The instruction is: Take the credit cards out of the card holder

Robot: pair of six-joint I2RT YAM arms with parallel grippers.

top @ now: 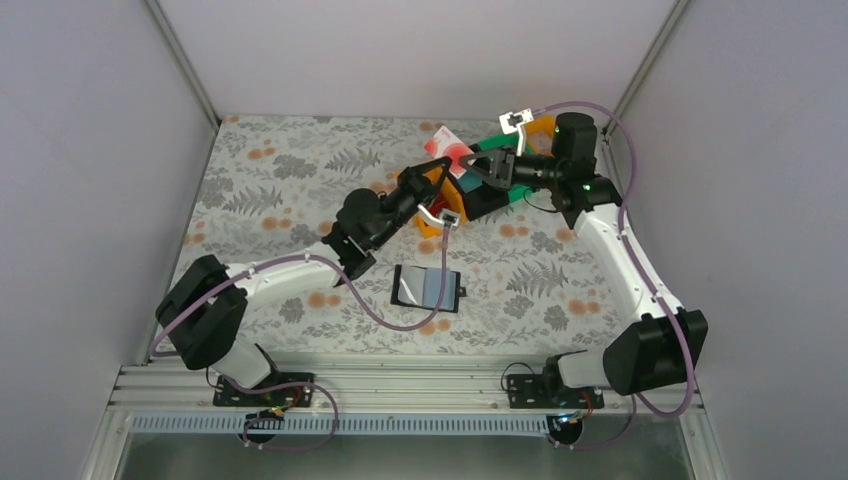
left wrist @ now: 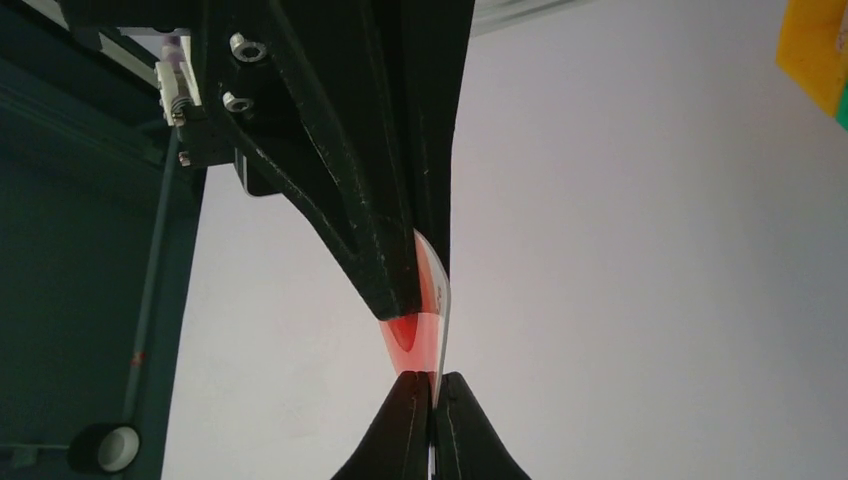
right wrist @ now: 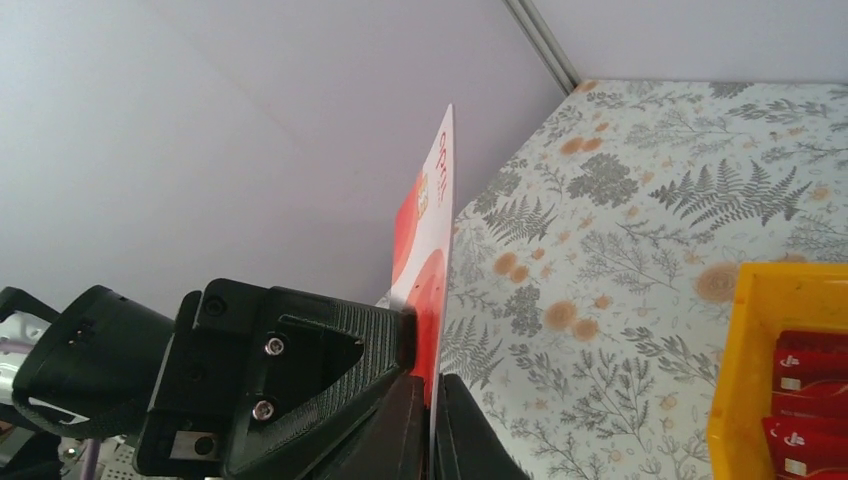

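Got card holder (top: 428, 287) lying open flat on floral table (top: 270, 170), front of centre, pale inner faces up, well apart from both grippers. Up and right of it, seeing left gripper (top: 438, 172) pinched tight on a red-and-white credit card (top: 445, 148), held on edge off the table. Same card clamped from the opposite side by right gripper (top: 468, 168), the two sets of fingertips close together. Further right, in right wrist view: orange bin (right wrist: 735, 360) holding red cards (right wrist: 805, 375).
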